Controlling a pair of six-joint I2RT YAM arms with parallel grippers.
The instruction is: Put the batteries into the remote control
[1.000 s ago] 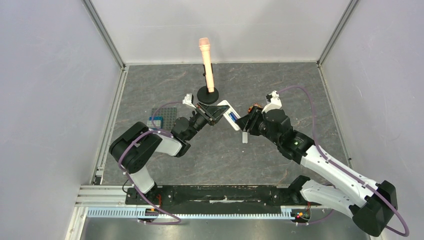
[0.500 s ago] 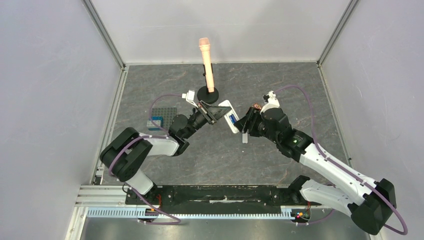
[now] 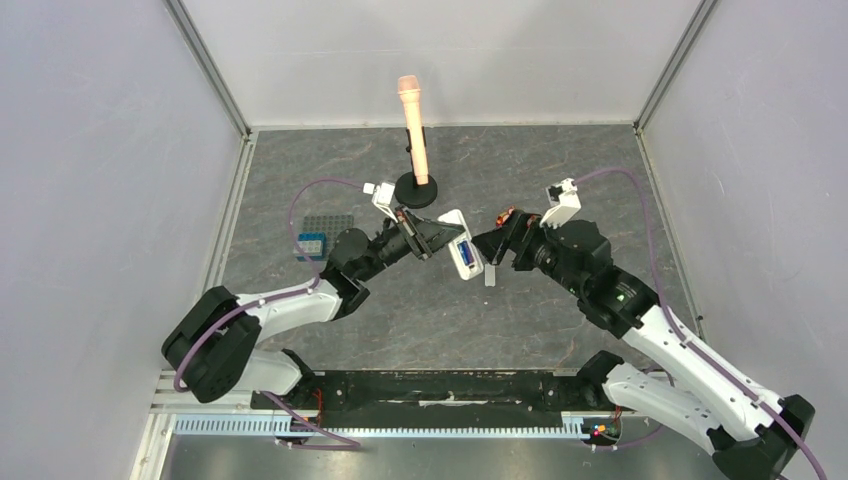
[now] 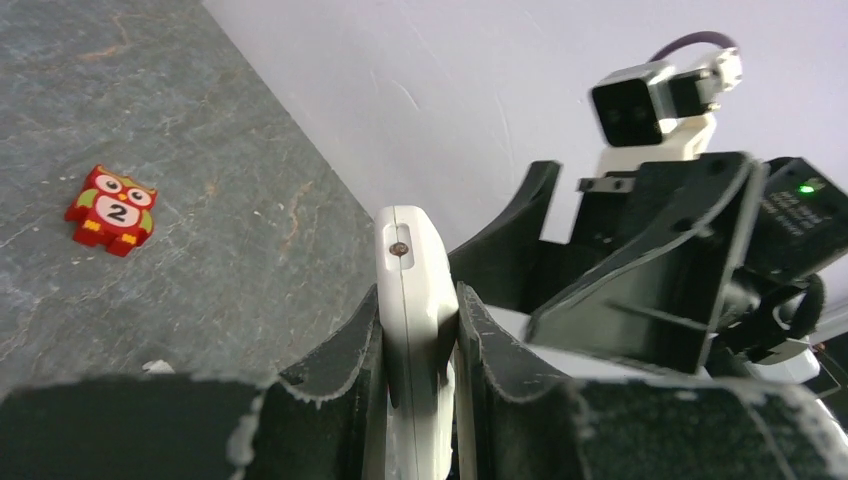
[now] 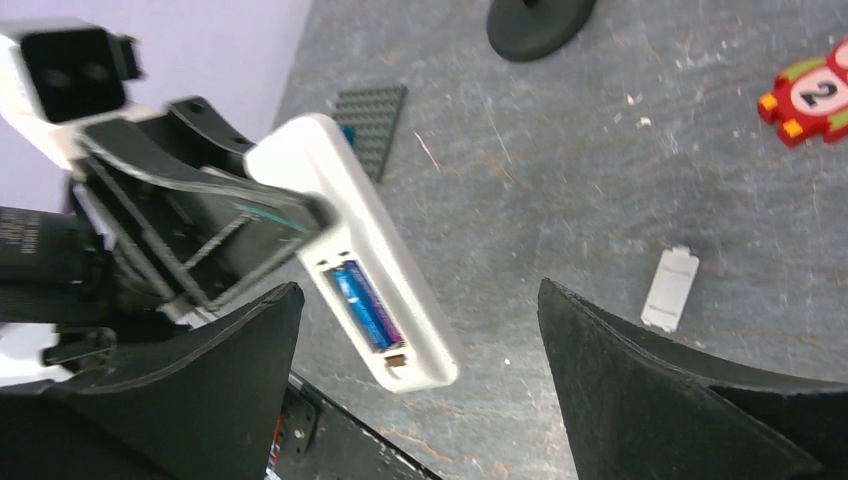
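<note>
My left gripper is shut on the white remote control and holds it above the table, back side up. The left wrist view shows the remote control edge-on, pinched between the left gripper's jaws. The compartment is uncovered, and the blue batteries lie inside it near the free end of the remote control. I cannot separate the cells. My right gripper stands wide open just right of the remote, touching nothing. From above, the right gripper sits close to the remote's lower end.
A small white battery cover lies on the table below the right gripper. A red owl block lies further back. A grey studded plate with a blue brick sits at the left. A peach microphone on a black stand is behind.
My right gripper has opened wide and risen a little, staying beside the remote. The left arm has stretched out, carrying the remote slightly toward the front of the table.
</note>
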